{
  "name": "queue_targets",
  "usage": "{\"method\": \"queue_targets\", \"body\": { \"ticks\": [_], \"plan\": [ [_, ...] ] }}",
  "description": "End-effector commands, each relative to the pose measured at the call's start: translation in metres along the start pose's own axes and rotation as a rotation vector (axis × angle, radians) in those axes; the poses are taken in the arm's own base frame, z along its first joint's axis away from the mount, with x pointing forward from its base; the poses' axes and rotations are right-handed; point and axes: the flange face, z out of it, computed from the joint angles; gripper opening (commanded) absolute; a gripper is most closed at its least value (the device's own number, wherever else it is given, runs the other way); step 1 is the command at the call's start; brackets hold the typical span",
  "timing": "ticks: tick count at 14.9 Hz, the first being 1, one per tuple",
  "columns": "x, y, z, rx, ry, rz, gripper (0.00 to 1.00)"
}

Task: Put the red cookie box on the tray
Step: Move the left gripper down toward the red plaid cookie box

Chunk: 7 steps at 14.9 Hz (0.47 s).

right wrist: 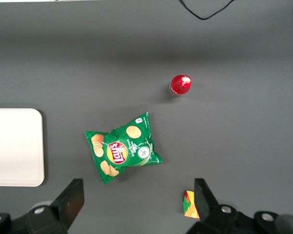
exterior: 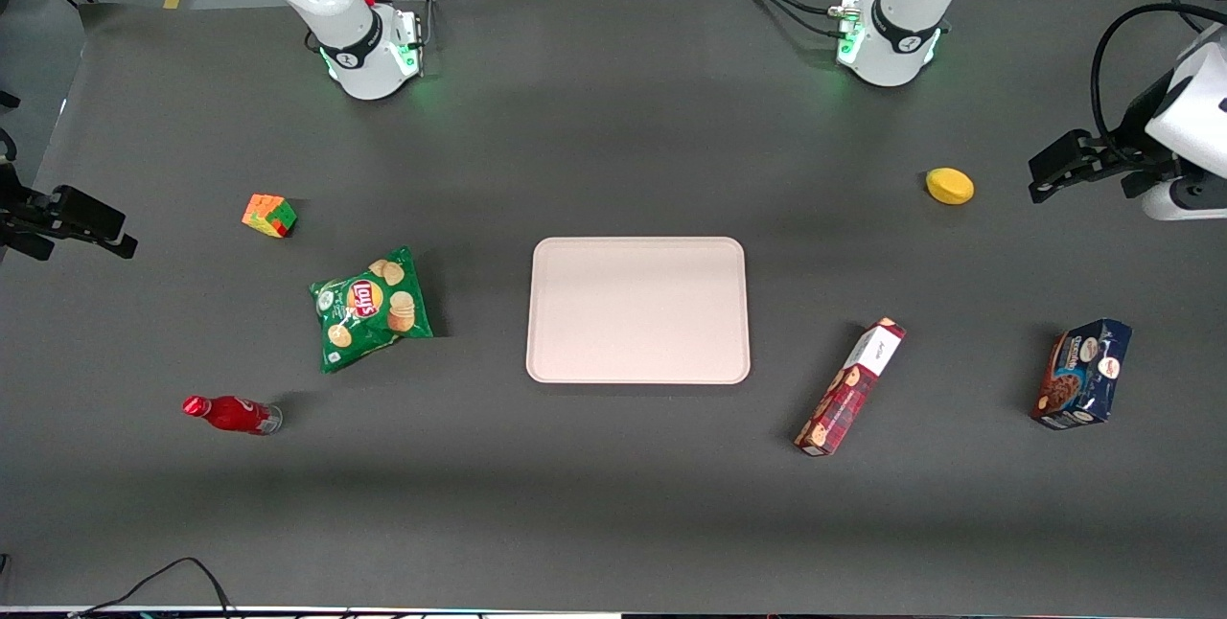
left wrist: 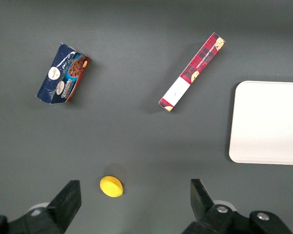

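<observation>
We read the table in the front view as a clock dial with the tray (exterior: 637, 309) at its centre. At eight o'clock a red bottle (exterior: 230, 414) lies on its side. A colour cube (exterior: 269, 215) sits at ten, and a green chips bag (exterior: 372, 308) at nine, nearer the tray than either. The tray itself holds nothing.

The red cookie box (exterior: 849, 387) lies flat on the table at about four o'clock, near the tray but apart from it. Its long axis runs from seven to one, with the white end panel at the one o'clock end. A yellow lemon-like object (exterior: 949, 186) rests at two o'clock, and the dark blue cookie box (exterior: 1083, 375) stands farther out, between three and four.

The gripper (exterior: 1043, 178) hovers at the working arm's end of the table, between one and two o'clock from the red box and well apart from it. Its fingers (left wrist: 68, 197) are spread wide and hold nothing.

We judge the task to be at its very start, with the reach not yet made. For the next move we would carry the gripper over the middle of the red box. We would then turn the wrist so the jaws straddle the narrow width across that slanted axis, and come down before closing.
</observation>
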Motion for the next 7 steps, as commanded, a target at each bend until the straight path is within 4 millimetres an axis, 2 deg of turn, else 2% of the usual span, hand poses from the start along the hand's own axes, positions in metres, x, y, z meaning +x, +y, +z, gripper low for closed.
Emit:
{"method": "queue_targets", "body": {
  "ticks": [1,4,7],
  "plan": [
    [-0.006,-0.003,-0.007,0.000,0.001,0.013,1.00],
    [-0.006,-0.003,-0.006,0.000,0.001,0.013,1.00],
    [0.003,0.006,0.006,0.003,-0.006,0.030,1.00]
  ]
}}
